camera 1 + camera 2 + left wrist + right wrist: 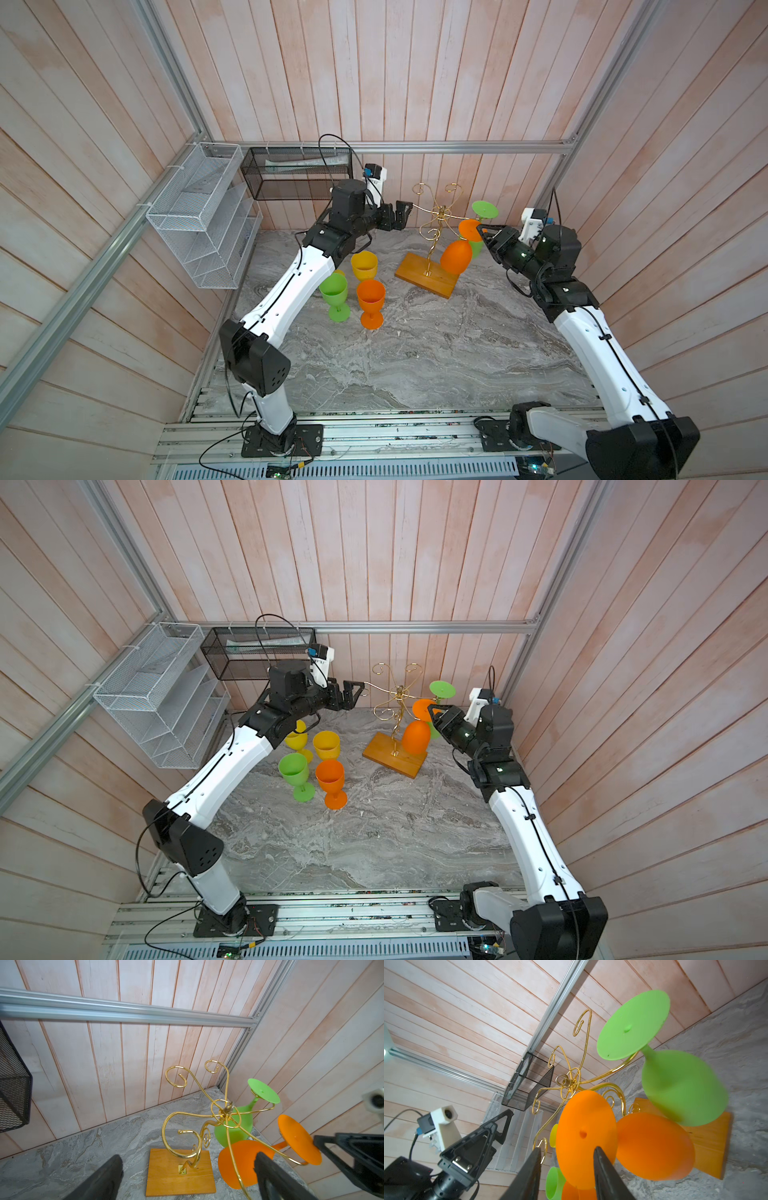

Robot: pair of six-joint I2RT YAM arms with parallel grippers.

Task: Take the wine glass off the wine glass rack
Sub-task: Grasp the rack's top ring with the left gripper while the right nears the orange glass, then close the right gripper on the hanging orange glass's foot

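Your right gripper [482,228], in both top views, sat with its tips at the round foot of the orange wine glass [456,257]. That glass hung bowl-down from an arm of the wine glass rack [424,274], directly ahead of the claw, and a green glass [485,210] hung on the next arm just beyond the claw's tips. Your left gripper [404,212] faced it from across the rack with its jaws spread, level with the tip of an empty gold arm. The standing cups [330,777] stood grouped on the marble table [415,353] below that arm's forearm, well away from both claws. From the left wrist camera, that claw's fingers [108,1174] were wide apart and held nothing. One gold arm ran through the gap close to one finger, the rack's wooden base lay below, and the orange glass hung beside that finger. From the right wrist camera, the right claw's jaws stood partly parted. One finger [604,1167] crossed the orange foot, and the other stood clear of its rim with a gold curl showing in the gap, so you could see nothing pinched. The orange bowl hung just behind the foot, with the green glass past it.
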